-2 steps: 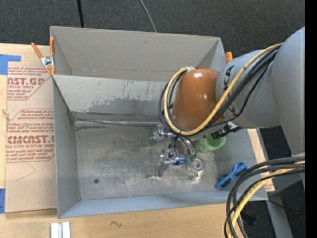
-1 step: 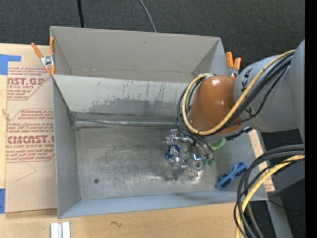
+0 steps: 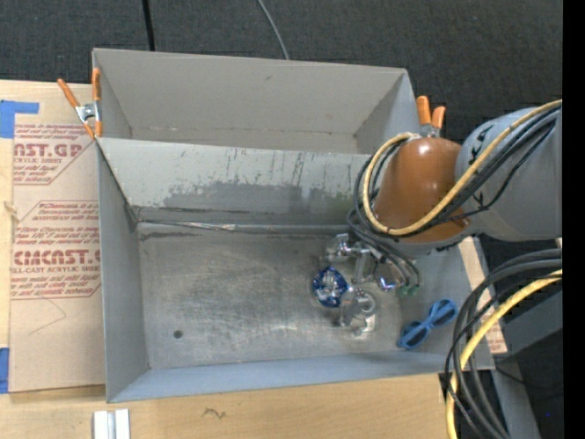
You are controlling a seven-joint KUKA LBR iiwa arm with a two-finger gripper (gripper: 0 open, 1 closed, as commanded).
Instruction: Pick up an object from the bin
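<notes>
Down near the bin's [image 3: 228, 176] right end, the fingers [image 3: 359, 316] are hanging spread open, straddling a blue-and-white ball [image 3: 329, 284]; a blue plastic tool [image 3: 425, 324] is lying further right.

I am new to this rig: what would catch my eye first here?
The arm's orange cover, ringed by yellow cables, stands out at the bin's right. Below it the gripper is low in the bin, beside a small round blue thing. A blue scissor-shaped thing lies apart near the right wall.
</notes>
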